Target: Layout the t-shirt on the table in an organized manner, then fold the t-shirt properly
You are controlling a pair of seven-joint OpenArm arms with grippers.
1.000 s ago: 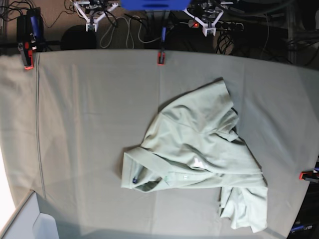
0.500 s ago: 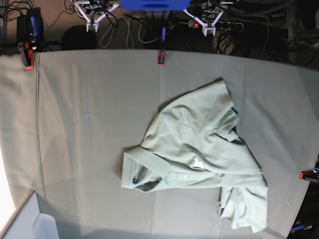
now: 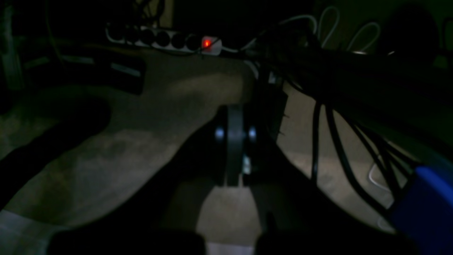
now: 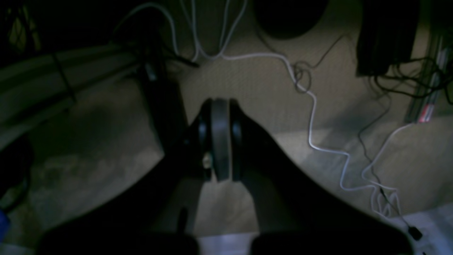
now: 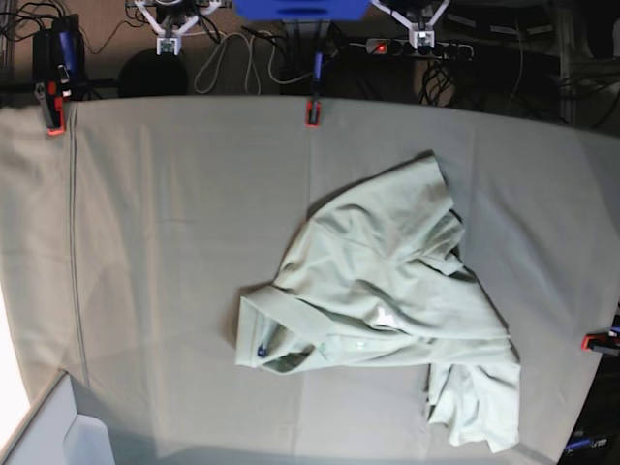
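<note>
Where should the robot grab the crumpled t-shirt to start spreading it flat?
Probably the t-shirt at its collar, coming from above on the base view's left: the collar edge lies exposed on the table, while the opposite end is bunched and folded over itself.

Both arms sit pulled back at the far edge of the base view, only their white tips showing. The left tool points down with its jaws pressed together, holding nothing. The right tool is likewise closed and empty. In each wrist view the two fingers meet flat, pads touching
</note>
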